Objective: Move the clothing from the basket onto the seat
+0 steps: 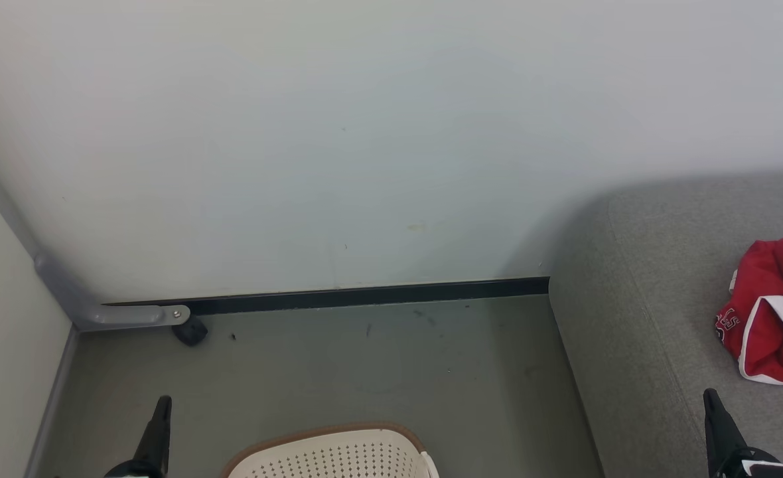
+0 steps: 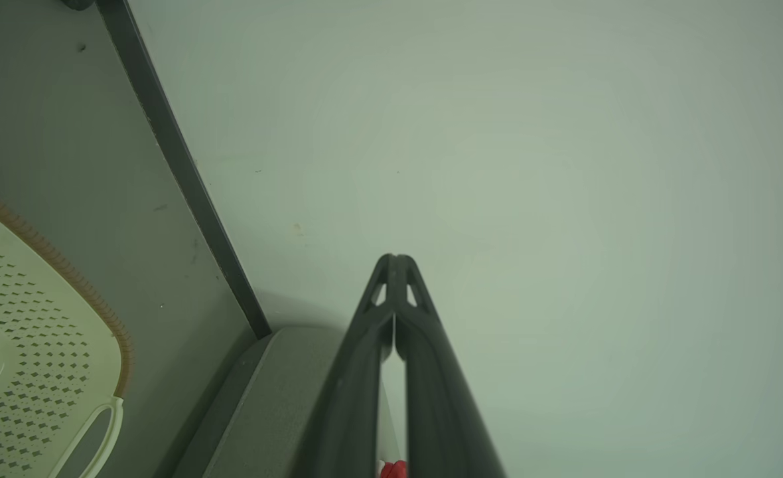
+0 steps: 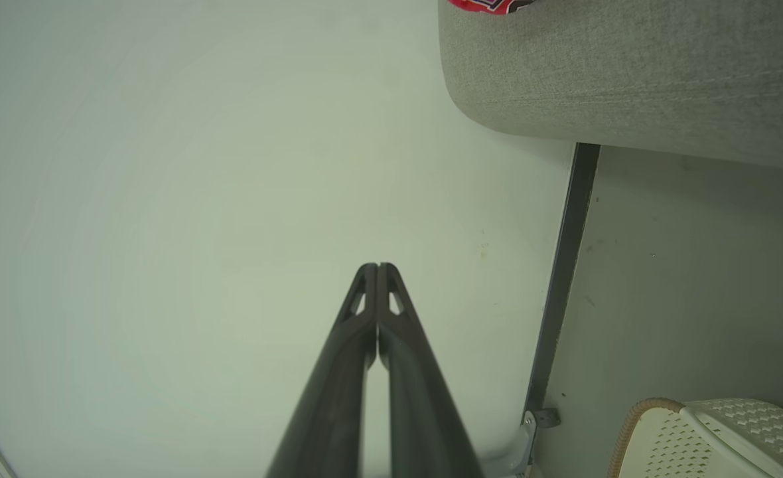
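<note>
Left gripper [image 2: 395, 262]: clenched, fingertips meeting, nothing held.
Right gripper [image 3: 377, 271]: clenched likewise, empty.
Basket [image 1: 328, 457]: on the floor [image 1: 378, 372], between your two grippers.
Clothing [image 1: 773, 312]: you find it crumpled on the seat [image 1: 657, 265], at your right.

Long, tapering dark fingers [image 3: 338, 398], small cut-outs near tips
</note>
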Controlling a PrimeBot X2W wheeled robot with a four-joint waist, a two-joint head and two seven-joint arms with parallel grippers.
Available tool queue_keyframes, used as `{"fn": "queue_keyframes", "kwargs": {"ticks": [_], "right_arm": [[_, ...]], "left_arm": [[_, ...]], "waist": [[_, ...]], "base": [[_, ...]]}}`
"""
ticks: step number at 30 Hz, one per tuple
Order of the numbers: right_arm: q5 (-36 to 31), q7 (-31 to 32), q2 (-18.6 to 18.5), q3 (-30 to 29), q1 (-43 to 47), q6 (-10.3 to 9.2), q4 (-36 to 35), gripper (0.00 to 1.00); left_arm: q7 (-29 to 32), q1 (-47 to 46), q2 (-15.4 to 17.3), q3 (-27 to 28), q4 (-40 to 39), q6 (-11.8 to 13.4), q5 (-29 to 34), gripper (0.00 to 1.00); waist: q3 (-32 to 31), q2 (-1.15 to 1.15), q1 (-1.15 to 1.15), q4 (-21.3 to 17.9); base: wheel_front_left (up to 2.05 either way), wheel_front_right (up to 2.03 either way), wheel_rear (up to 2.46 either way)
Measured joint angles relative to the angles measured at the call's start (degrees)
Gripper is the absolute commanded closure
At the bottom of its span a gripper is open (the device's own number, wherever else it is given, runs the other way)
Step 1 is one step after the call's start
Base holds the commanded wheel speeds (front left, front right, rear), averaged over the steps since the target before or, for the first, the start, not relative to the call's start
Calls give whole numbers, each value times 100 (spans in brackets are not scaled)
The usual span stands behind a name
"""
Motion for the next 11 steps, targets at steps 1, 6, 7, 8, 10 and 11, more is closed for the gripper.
{"fn": "queue_keyframes", "kwargs": {"ticks": [1, 6, 7, 8, 10, 11], "right_arm": [[0, 0, 0, 0, 0, 0, 0, 100], [0, 0, 0, 0, 0, 0, 0, 100], [0, 0, 0, 0, 0, 0, 0, 100], [0, 0, 0, 0, 0, 0, 0, 100], [0, 0, 0, 0, 0, 0, 0, 100], [0, 0, 0, 0, 0, 0, 0, 100]], "left_arm": [[0, 0, 0, 0, 0, 0, 0, 100], [0, 0, 0, 0, 0, 0, 0, 100], [0, 0, 0, 0, 0, 0, 0, 100], [0, 0, 0, 0, 0, 0, 0, 100], [0, 0, 0, 0, 0, 0, 0, 100], [0, 0, 0, 0, 0, 0, 0, 100]], "waist": [[0, 0, 0, 0], [0, 0, 0, 0], [0, 0, 0, 0], [0, 0, 0, 0], [0, 0, 0, 0], [0, 0, 0, 0]], "base": [[0, 0, 0], [0, 0, 0], [0, 0, 0], [0, 0, 0], [0, 0, 0], [0, 0, 0]]}}
